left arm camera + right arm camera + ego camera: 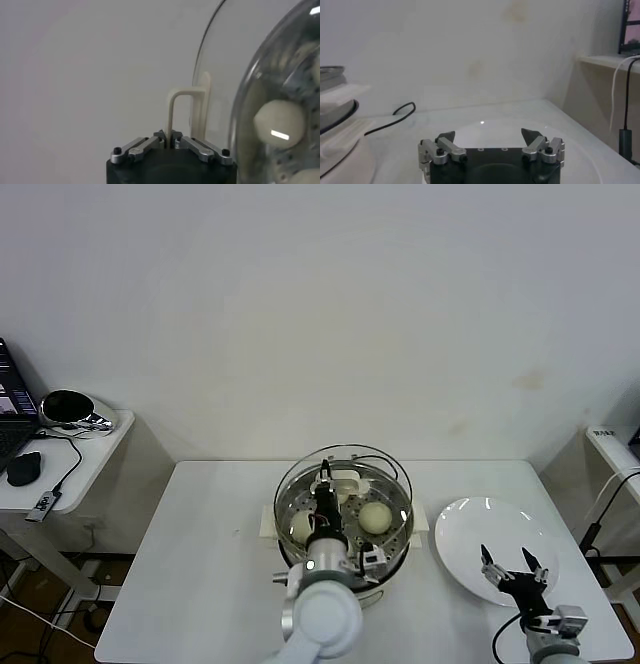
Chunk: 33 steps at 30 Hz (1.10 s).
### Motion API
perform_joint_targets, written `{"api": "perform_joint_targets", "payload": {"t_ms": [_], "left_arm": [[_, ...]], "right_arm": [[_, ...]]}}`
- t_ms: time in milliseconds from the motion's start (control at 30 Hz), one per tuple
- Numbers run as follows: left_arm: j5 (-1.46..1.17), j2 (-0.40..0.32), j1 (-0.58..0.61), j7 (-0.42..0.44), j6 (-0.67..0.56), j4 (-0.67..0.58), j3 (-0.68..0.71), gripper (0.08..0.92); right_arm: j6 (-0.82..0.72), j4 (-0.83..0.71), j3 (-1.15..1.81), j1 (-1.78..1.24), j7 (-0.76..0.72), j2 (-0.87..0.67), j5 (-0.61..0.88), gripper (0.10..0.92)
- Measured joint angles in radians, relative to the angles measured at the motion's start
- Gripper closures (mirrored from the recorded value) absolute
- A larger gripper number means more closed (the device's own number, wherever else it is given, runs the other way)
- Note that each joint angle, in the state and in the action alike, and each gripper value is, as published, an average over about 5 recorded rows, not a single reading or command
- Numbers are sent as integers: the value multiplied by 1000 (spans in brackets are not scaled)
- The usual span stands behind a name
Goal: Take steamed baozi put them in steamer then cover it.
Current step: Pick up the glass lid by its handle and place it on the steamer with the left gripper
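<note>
White wall behind, white table (200, 554) in front of me. On it sits the steamer (343, 552), near the middle, cream side handle (267, 521) sticking out on my left. Steamed baozi: I see two inside the pot on the perforated tray, one toward my left (301, 527), one toward my right (375, 516); others I cannot make out behind the arm.

My left hand (326, 496) is over the steamer, fingers pressed together on the cream handle (181, 112) of the cover (345, 489). Cover is the clear glass lid, held tilted above the pot mouth; whether its rim touches the pot I cannot tell. Left wrist view shows the handle pinched between the fingertips (159, 137) and a bun (279, 124) seen through the glass.

My right hand (513, 567) hovers over the white plate (470, 524), which lies just to the right of the steamer. Its fingers are spread wide, holding nothing. Right wrist view shows a black cord (395, 116) on the table.

Side desk (95, 459) at far left carries a dark mouse (24, 468).
</note>
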Motion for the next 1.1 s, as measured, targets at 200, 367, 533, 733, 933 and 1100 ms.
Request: {"api": "perform_joint_targets", "payload": {"t_ms": [200, 367, 533, 733, 933, 1100], "left_arm": [[61, -6, -4, 37, 0, 20, 15, 859], [92, -18, -1, 59, 0, 32, 22, 859], [118, -31, 3, 72, 0, 50, 27, 859], [151, -44, 10, 72, 0, 67, 26, 859], [175, -51, 14, 68, 0, 82, 24, 859], [181, -55, 19, 70, 0, 86, 27, 859]], "right_arm": [[2, -7, -7, 5, -1, -2, -5, 203], [4, -11, -13, 11, -1, -1, -9, 203], [6, -16, -16, 13, -2, 0, -12, 203], [11, -20, -17, 15, -3, -1, -15, 203], [14, -23, -18, 17, -6, -1, -18, 203], [17, -27, -21, 20, -7, -2, -19, 203]]}}
